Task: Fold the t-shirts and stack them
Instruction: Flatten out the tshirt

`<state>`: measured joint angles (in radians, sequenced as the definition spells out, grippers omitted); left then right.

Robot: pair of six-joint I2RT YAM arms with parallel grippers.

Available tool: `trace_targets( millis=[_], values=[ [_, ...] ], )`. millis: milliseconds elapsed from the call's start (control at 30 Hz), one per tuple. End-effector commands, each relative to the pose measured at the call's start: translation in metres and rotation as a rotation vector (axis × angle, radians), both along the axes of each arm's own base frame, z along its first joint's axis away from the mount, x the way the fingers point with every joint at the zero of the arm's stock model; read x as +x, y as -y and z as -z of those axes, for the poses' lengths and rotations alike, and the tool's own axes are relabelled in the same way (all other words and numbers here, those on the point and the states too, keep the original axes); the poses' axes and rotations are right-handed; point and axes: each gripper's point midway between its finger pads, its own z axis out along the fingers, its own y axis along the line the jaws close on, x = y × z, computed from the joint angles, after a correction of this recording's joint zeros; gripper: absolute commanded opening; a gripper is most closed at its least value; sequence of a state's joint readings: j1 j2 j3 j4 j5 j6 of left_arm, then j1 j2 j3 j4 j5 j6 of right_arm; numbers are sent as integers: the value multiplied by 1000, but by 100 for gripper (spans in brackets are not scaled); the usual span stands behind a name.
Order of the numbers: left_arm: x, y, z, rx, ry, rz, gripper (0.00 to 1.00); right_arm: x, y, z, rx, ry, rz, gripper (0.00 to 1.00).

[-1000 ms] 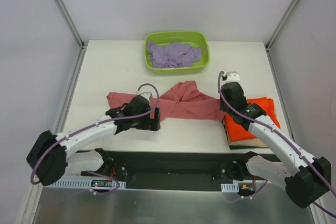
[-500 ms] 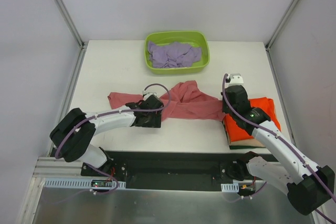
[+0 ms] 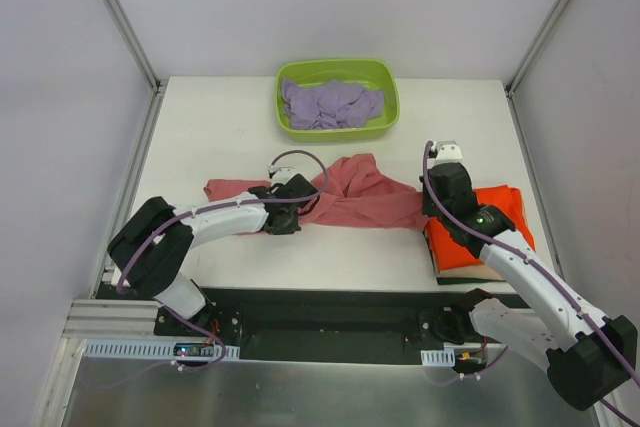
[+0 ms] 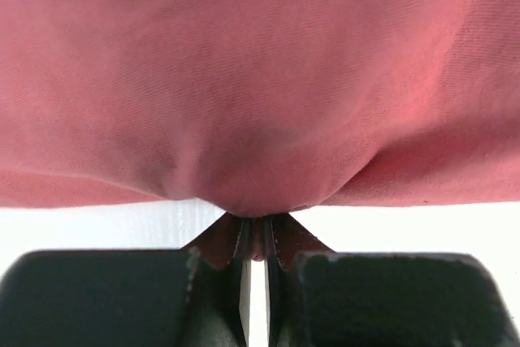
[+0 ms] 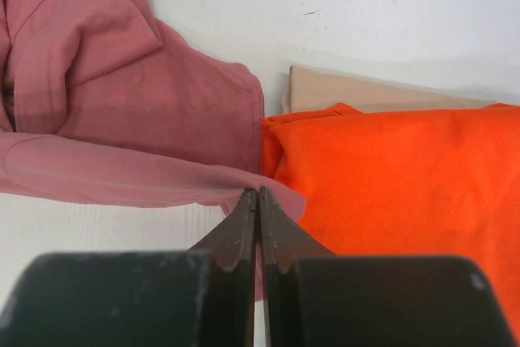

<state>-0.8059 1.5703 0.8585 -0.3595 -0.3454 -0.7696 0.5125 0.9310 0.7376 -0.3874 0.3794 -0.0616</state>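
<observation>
White table (image 3: 220,127), 2 low outstretched arms (image 3: 215,219) (image 3: 520,257), fingers (image 4: 226,243) tight on salmon-red t-shirt (image 3: 365,197).

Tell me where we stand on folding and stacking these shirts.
Done: the orange shirt lies folded on the tan shirt at the right. In hand: the salmon shirt, unfolded, pinched by the left fingers at its near edge and the right fingers at its right end. Left: folding and stacking it, then the lavender shirt bunched in the green tub.

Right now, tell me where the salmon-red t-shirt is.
In the top view the salmon-red t-shirt lies across the middle of the table, on the near side of the lime-green tub, its right end reaching the orange t-shirt.
</observation>
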Motion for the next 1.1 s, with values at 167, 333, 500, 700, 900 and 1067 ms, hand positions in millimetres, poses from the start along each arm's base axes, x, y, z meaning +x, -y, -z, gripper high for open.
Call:
trace_targets(
  millis=[167,333,500,700,900,1067],
  values=[
    [22,-64,-125,-21,331,-135,0,3,11,-11,-27,54,32,1],
    [35,-114,-184,-107,484,-267,0,1,25,-16,-63,67,81,1],
    [34,-129,-233,-121,618,-277,0,0,24,-32,-32,114,67,1],
    [39,-158,-266,-35,735,-394,0,-8,23,-47,8,167,42,1],
    [88,-154,-252,56,658,-372,0,-9,17,-37,18,138,16,1],
    [162,-139,-211,29,534,-262,22,-5,11,-26,17,90,3,1]
  ],
)
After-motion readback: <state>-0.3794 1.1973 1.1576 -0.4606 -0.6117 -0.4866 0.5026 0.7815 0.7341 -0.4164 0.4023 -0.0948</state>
